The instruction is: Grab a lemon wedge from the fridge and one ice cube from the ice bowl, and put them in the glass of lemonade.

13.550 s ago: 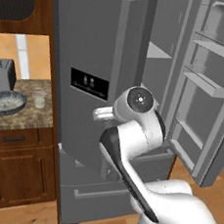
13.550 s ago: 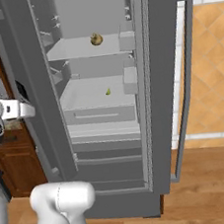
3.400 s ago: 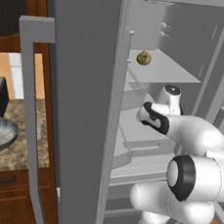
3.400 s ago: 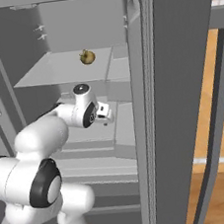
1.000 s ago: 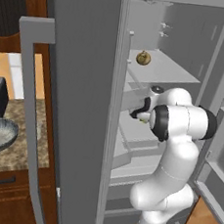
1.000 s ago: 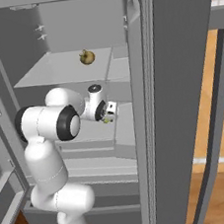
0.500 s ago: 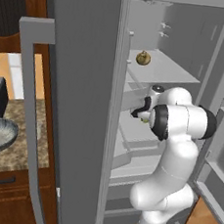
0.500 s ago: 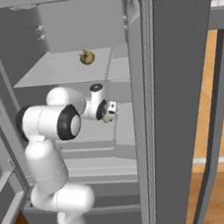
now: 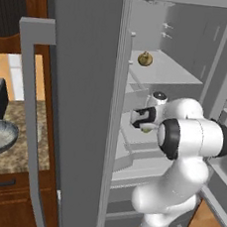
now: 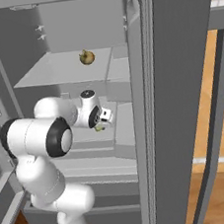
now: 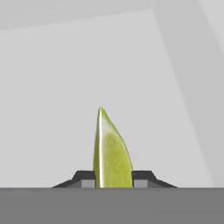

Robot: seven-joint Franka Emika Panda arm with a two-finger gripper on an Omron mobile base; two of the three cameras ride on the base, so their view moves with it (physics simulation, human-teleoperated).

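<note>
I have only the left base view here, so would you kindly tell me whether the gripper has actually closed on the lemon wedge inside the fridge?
Observer: Yes. In the hand view the gripper is shut on the lemon wedge, one dark tip on each side of it.
Operator: Which way does the wedge stand between the tips?
Observer: Its pointed end sticks out past the fingertips, away from the hand.
Operator: Is there anything else in the fridge near it?
Observer: The right base view shows a round olive fruit on the shelf above, well apart from the gripper.
</note>
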